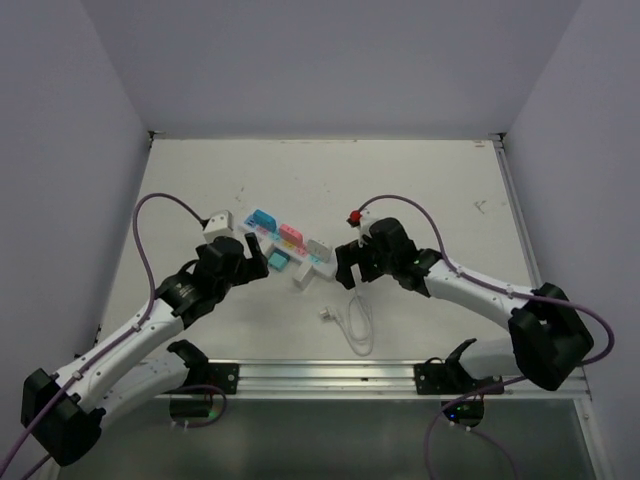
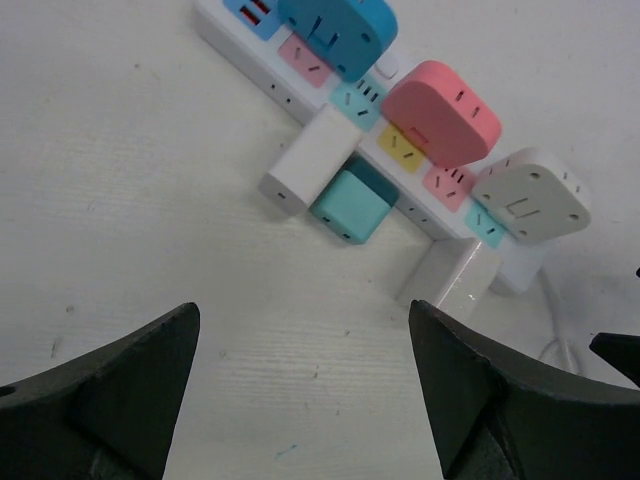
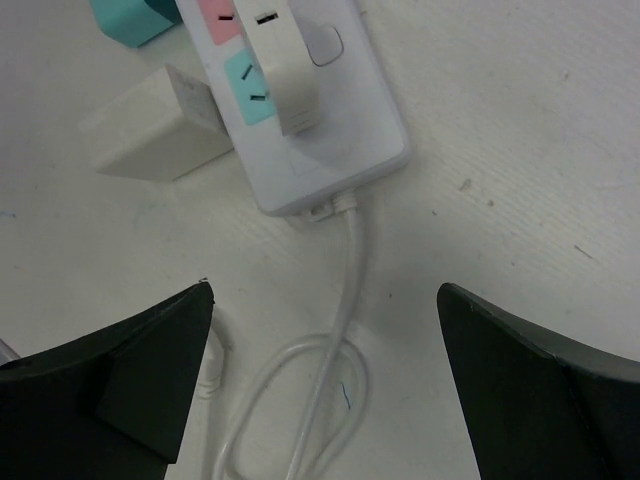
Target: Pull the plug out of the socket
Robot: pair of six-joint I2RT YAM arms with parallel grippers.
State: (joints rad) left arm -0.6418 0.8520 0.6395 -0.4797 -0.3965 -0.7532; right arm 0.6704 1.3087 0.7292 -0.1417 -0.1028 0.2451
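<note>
Hovering wide open beside the power strip (image 3: 340,120) lying between them, left gripper (image 2: 302,320) and right gripper (image 3: 325,295) hold nothing; best pin the strip, then draw the white end plug (image 3: 285,80) straight out

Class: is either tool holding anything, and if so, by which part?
Nothing is held. The left tool and the right tool are both open with nothing between their fingers, and both are short of the socket.

Below me a scuffed white tabletop (image 1: 430,190), socket (image 3: 345,120) lying slantwise midway between far and near edges, its thin cord (image 3: 352,260) looping toward the near edge, white block (image 2: 310,160) and teal block (image 2: 352,205) against its near side
</note>
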